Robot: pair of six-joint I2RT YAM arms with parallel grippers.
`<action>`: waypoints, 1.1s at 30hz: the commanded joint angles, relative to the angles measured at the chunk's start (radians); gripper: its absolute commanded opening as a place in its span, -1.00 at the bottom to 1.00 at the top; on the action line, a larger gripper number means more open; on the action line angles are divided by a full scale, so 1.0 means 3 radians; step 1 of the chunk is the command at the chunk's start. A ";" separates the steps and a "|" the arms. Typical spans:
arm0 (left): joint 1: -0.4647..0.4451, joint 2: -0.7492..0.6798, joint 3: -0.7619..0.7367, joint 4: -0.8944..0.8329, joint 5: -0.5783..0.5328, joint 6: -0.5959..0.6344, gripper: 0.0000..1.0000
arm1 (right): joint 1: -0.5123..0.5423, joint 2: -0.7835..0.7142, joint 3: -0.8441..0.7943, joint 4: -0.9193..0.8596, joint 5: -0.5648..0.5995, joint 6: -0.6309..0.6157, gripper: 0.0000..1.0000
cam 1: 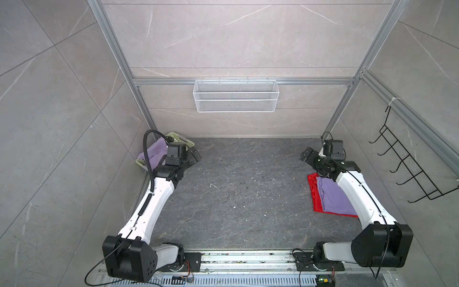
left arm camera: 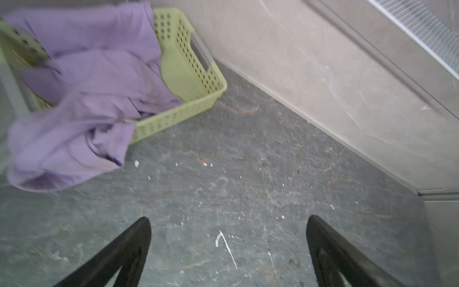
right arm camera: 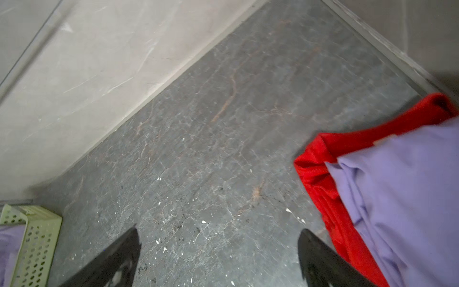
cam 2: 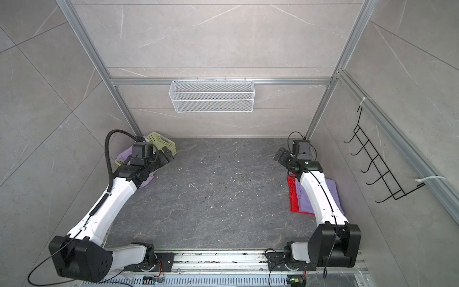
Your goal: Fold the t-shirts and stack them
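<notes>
Crumpled lilac t-shirts (left arm camera: pixel 94 87) fill the pale green basket (left arm camera: pixel 188 82) in the far left corner, seen in both top views (cam 1: pixel 155 152). One of them spills over the basket's rim onto the table (left arm camera: pixel 62 149). At the right, a folded lilac t-shirt (cam 1: pixel 332 196) (right arm camera: pixel 402 198) lies on a red garment (cam 1: pixel 314 193), partly hidden under my right arm. My left gripper (cam 1: pixel 195 155) (left arm camera: pixel 228 221) hovers open beside the basket, holding nothing. My right gripper (cam 1: pixel 306 154) (right arm camera: pixel 218 231) is open and empty, just beyond the folded pile.
The dark stone table (cam 1: pixel 236 193) stretches between the two arms. A white wire mesh basket (cam 1: pixel 236 95) hangs on the back wall. A black wire rack (cam 1: pixel 407 169) sticks out from the right wall. Walls close in the back and both sides.
</notes>
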 commanded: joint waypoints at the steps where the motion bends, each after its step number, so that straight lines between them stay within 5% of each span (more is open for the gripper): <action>1: 0.0110 -0.0210 -0.0433 0.0646 -0.0391 0.0682 0.99 | 0.0336 -0.0004 0.0041 0.0308 0.0480 -0.0317 0.99; 6: 0.0219 -0.0473 -0.1315 0.1722 -0.0448 0.1293 1.00 | 0.0939 -0.0160 -0.0274 0.0538 0.1341 -0.0490 0.99; 13: 0.0334 -0.0433 -0.2152 0.2447 -0.0534 0.1562 1.00 | 0.1031 -0.0477 -0.0702 0.0698 0.1582 -0.0197 0.99; 18: 0.0340 -0.0178 -0.2563 0.3207 -0.0665 0.1581 1.00 | 0.1048 -0.0877 -0.1191 0.1372 0.1759 -0.0560 0.99; 27: 0.0393 0.0682 -0.2720 0.4325 -0.0588 0.1770 0.99 | 0.1048 -0.1020 -0.1353 0.1206 0.2027 -0.0985 0.99; 30: 0.0485 0.0777 -0.2493 0.3965 -0.0352 0.1742 1.00 | 0.1046 -0.1167 -0.1617 0.1562 0.2161 -0.1286 0.99; 33: 0.0630 0.0916 -0.2622 0.4281 -0.0125 0.1654 0.99 | 0.1024 -0.1172 -0.1846 0.1824 0.2146 -0.1558 0.98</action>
